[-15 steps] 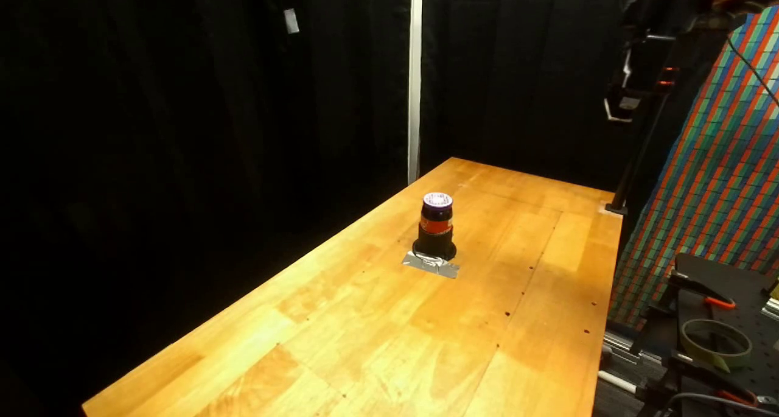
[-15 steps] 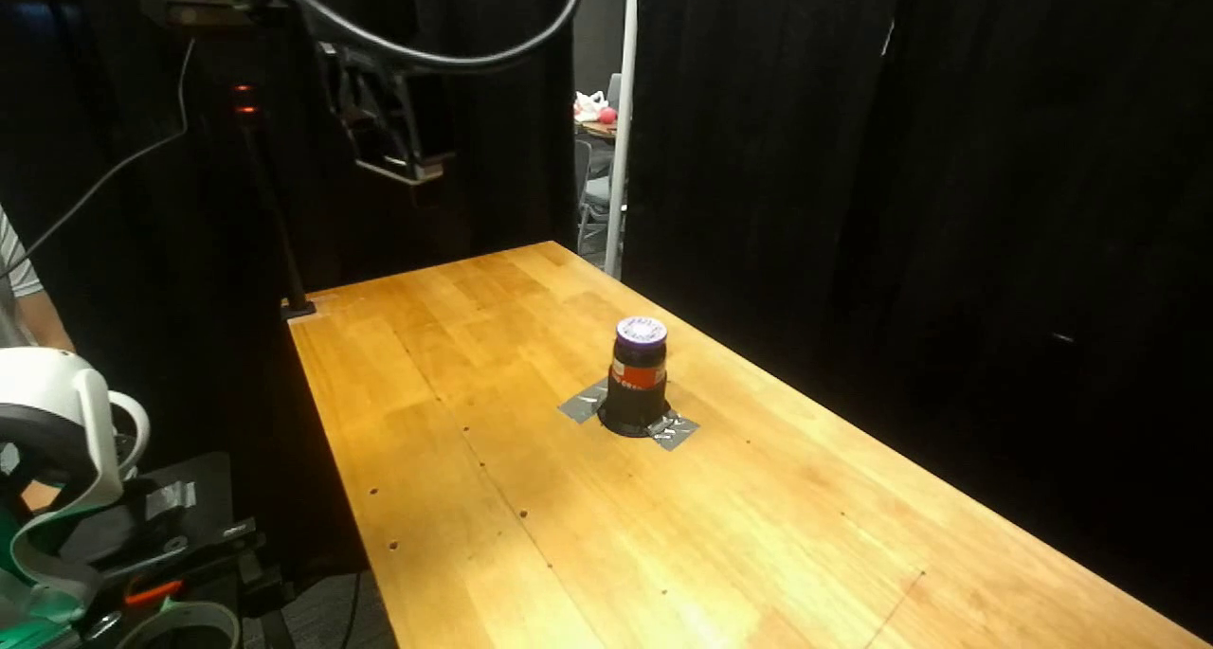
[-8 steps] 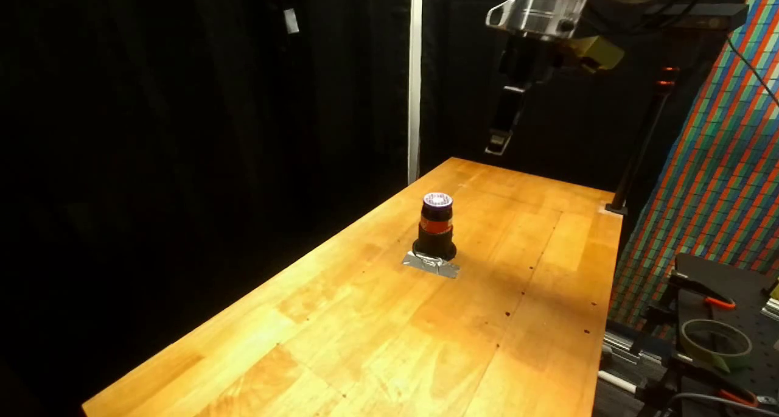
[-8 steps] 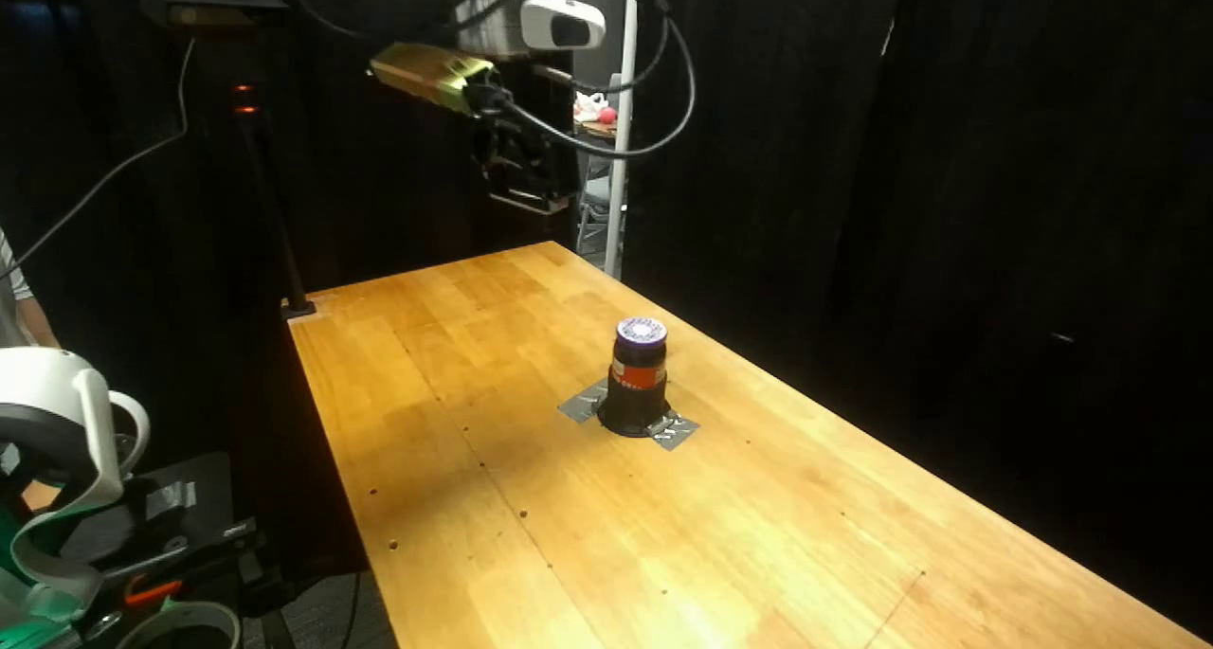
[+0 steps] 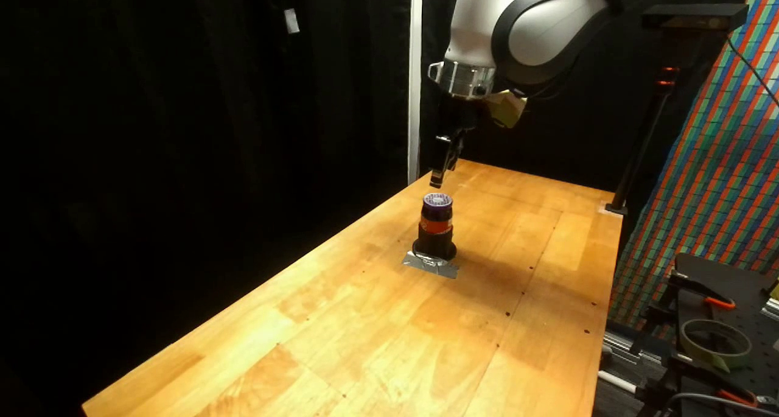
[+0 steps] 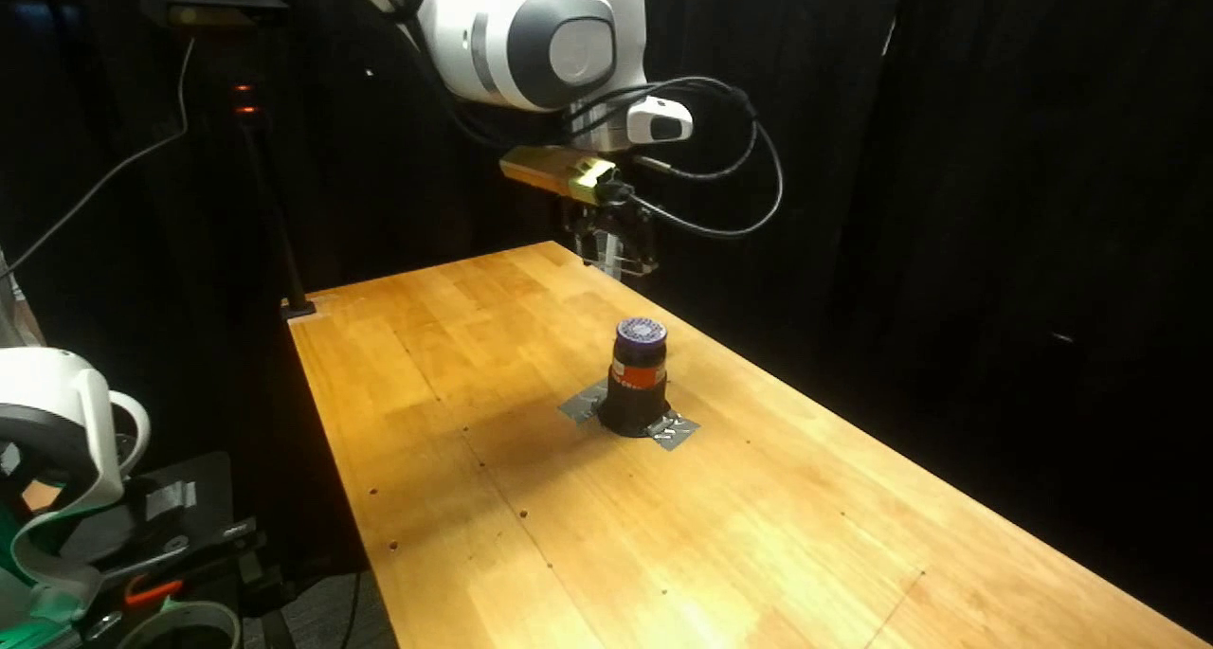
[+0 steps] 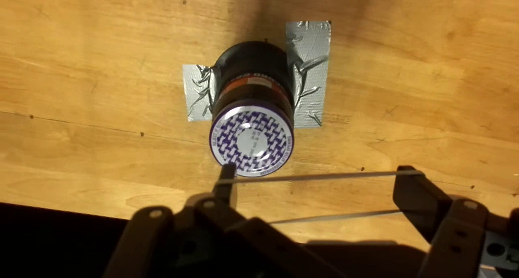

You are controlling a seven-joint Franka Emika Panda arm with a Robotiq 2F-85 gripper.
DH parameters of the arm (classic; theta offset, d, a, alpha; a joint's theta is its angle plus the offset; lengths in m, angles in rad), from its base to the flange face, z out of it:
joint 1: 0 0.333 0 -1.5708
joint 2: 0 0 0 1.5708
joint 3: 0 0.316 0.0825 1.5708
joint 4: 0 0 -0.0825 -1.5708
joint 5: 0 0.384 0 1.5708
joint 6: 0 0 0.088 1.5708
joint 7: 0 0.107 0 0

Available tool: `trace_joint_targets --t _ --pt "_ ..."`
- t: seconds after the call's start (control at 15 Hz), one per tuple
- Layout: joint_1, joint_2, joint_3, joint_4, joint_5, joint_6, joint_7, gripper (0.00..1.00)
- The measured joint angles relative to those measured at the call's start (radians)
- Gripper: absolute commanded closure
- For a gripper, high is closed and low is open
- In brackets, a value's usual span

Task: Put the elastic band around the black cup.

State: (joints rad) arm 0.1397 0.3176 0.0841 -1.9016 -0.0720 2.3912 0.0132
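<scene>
The black cup (image 5: 436, 244) stands upright on the wooden table. It also shows in an exterior view (image 6: 633, 408) and the wrist view (image 7: 255, 61). Its lower part is black, with an orange-red band of label above and a white and purple lid (image 7: 252, 141) on top. My gripper (image 7: 318, 178) is open, and the pale elastic band (image 7: 316, 177) is stretched around its two fingers in two strands. In both exterior views the gripper (image 5: 436, 182) (image 6: 618, 266) hangs above the table, higher than the lid and apart from it. In the wrist view the left fingertip overlaps the lid's lower edge.
Silver tape (image 7: 310, 75) fixes the cup's base to the table (image 5: 365, 325) on two sides. A black post with a sensor bar (image 5: 694, 16) stands at the table's far corner. Dark curtains hang around. A side stand with a tape roll (image 5: 716, 344) is beside the table.
The arm has come in from the far end and lowered, so the gripper is now much closer to the cup. The cup has not moved.
</scene>
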Motion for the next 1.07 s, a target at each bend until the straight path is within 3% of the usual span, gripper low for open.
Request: trace_joint_targets --t 0.47,1.07 --pt "-0.006 0.159 -0.034 0.139 -0.005 0.014 0.0 0.0" --pt "-0.032 0.268 -0.037 0.203 0.001 0.014 -0.003 0.0"
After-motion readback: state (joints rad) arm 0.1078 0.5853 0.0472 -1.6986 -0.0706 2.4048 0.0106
